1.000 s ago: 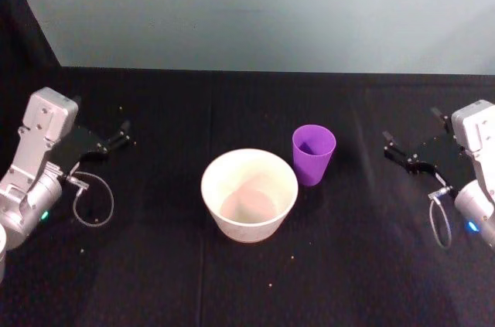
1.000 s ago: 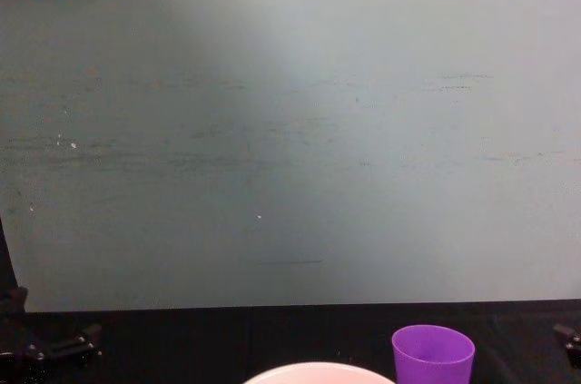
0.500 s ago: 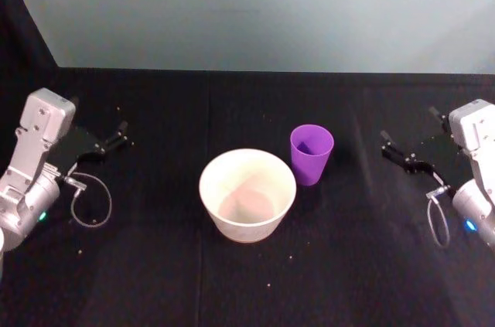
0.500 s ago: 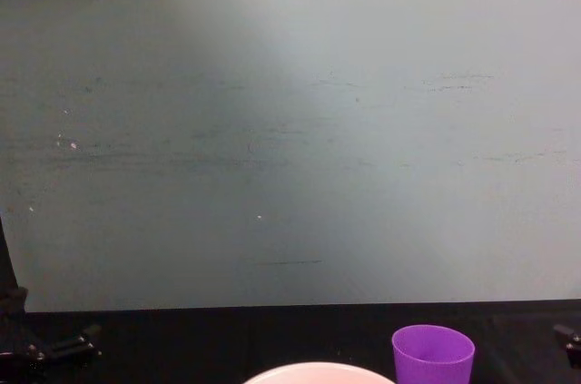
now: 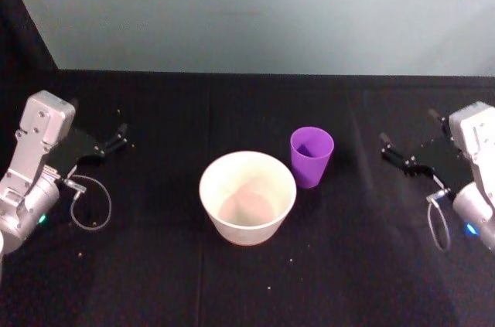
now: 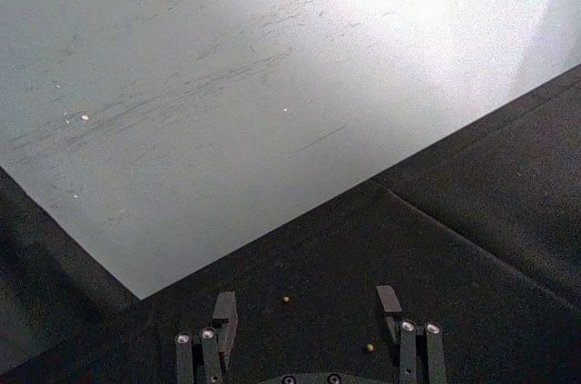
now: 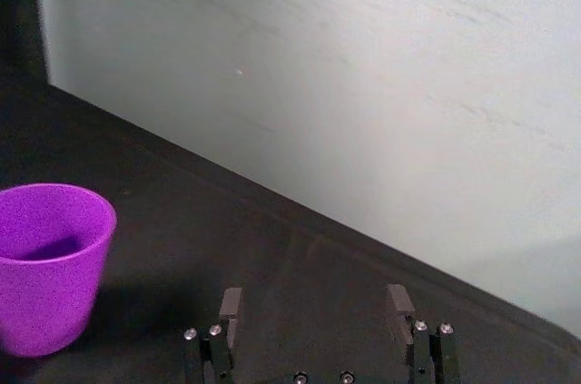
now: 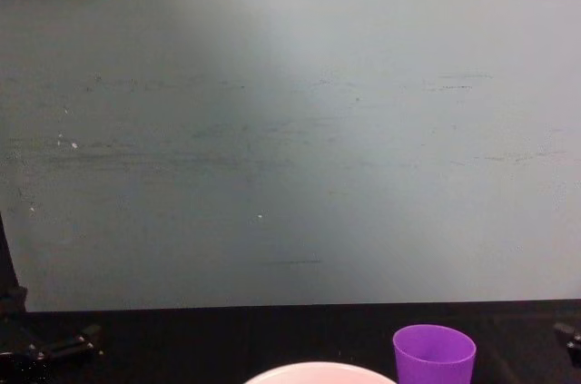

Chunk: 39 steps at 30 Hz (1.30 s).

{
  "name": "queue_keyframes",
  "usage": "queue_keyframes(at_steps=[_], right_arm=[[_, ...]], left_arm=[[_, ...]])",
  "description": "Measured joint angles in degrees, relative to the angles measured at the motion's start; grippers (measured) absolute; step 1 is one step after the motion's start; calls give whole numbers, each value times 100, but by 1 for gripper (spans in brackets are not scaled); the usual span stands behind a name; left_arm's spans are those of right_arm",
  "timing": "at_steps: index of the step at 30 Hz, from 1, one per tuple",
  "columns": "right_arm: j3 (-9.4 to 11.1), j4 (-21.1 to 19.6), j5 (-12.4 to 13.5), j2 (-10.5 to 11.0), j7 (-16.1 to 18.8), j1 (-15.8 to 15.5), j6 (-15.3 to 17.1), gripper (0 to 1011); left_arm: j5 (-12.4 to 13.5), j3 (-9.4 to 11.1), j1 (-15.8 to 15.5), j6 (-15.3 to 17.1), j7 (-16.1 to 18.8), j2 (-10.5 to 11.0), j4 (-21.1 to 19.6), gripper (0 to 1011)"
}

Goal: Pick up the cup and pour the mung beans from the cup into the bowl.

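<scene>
Well out to the left of the bowl (image 5: 232, 226), the left gripper (image 5: 124, 135) hangs low over the black table (image 5: 232, 103), level with the bowl's far rim and pointing toward the far wall; in the left wrist view this left gripper (image 6: 307, 298) has its jaws spread wide with only dark cloth and two loose beans (image 6: 286, 299) between them, and a thin cable loop (image 5: 93, 203) droops from the arm beside it. The bowl itself stands upright near the middle of the table, wide and pale, its inside a faint pinkish white, and its rim (image 8: 320, 371) just peeks in at the bottom edge of the chest view. Just to the right of the bowl and a little farther back stands the cup (image 5: 312, 155), purple, upright, close to the bowl's rim but with a narrow gap showing; what the cup (image 8: 434, 355) holds cannot be made out. Well to the right of the bowl, past the cup and apart from it, the right gripper (image 5: 407, 127) hovers low with its jaws wide and nothing in them; in the right wrist view the right gripper (image 7: 314, 298) has the cup (image 7: 50, 261) off to one side of its fingers, untouched
</scene>
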Motion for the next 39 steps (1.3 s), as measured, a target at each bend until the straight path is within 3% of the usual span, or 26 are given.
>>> queue_keyframes(at_steps=[4, 11, 13, 18, 20, 27, 39], right_arm=[[99, -182, 90, 139, 222, -247, -254, 1003], [221, -234, 653, 256, 1110, -750, -1084, 1003], [203, -172, 742, 254, 1312, -778, -1232, 1003], [87, 136, 1154, 140, 2195, -714, -1596, 1002], [40, 280, 1299, 52, 2474, -629, -1607, 1003], [-68, 703, 1504, -316, 2911, -294, -1381, 1003], [-169, 1398, 1346, -877, 3082, 348, -1030, 1003]], left_arm=[[0, 0, 0, 0, 0, 0, 0, 1000], [0, 1, 0, 0, 0, 0, 0, 1000], [0, 1, 0, 0, 0, 0, 0, 1000], [0, 1, 0, 0, 0, 0, 0, 1000], [0, 0, 0, 0, 0, 0, 0, 1000], [0, 0, 0, 0, 0, 0, 0, 1000], [0, 0, 0, 0, 0, 0, 0, 1000]])
